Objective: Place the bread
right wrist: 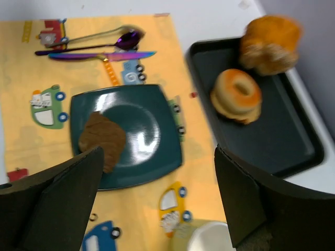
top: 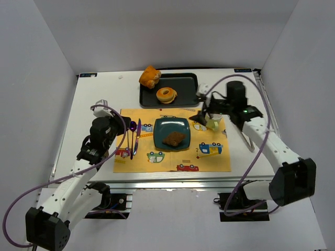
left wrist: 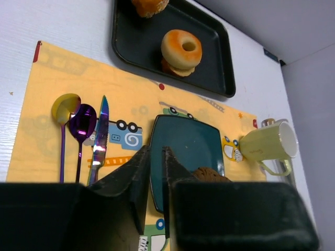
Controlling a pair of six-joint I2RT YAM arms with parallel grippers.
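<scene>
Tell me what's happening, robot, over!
Left claw shut, empty. Right claw open, empty. Bread lying on the teal plate, both claws clear of it. Nothing on top of it.

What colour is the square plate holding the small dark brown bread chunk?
Dark teal and glossy; the square plate shows best in the right wrist view.

Left wrist: you see only a sliver of bread [left wrist: 209, 174] behind the left gripper [left wrist: 156, 157]; bun [left wrist: 149, 6] cropped at top. Right wrist: mug [right wrist: 201, 236] cropped below, bun blurred.
</scene>
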